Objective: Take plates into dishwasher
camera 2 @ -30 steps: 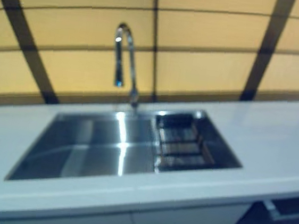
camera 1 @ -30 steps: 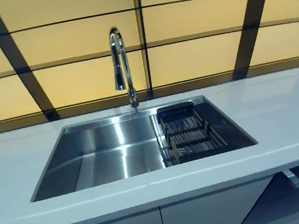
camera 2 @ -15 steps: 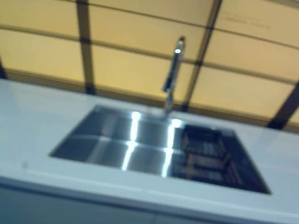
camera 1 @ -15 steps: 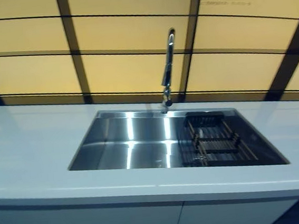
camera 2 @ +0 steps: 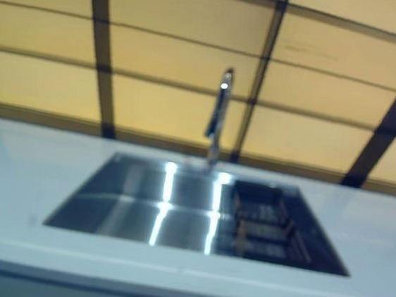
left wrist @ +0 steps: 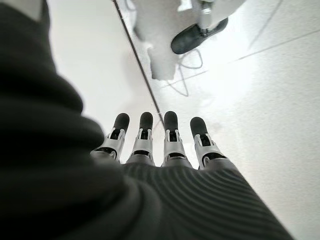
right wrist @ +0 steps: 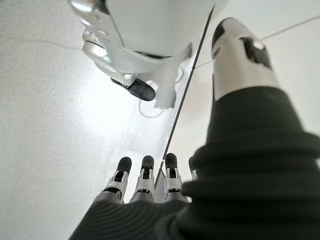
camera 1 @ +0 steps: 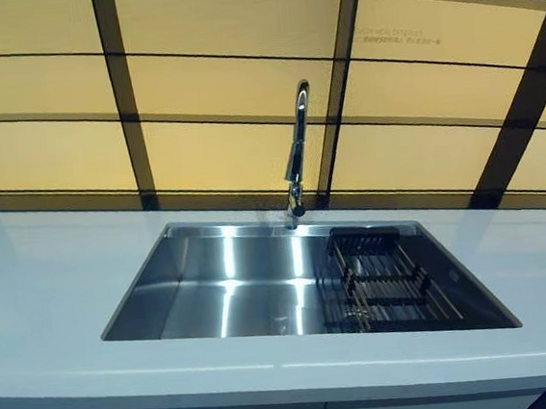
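We see no plates in any view right now. Both hands carry nothing: the left robot hand point(left wrist: 160, 150) hangs over the pale floor point(left wrist: 260, 90), fingers straight and relaxed, and the right robot hand point(right wrist: 145, 187) does likewise. Up top, we're looking at a steel sink point(camera 1: 223, 291) set into the white bench point(camera 1: 49, 284), a dark rack point(camera 1: 382, 286) sitting in its right end, and a chrome tap point(camera 1: 297, 149) standing behind it against the yellow panelled wall point(camera 1: 213, 85).

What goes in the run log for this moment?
left hand: open, empty, hanging over floor | right hand: same | sink: no plates seen | rack: in sink
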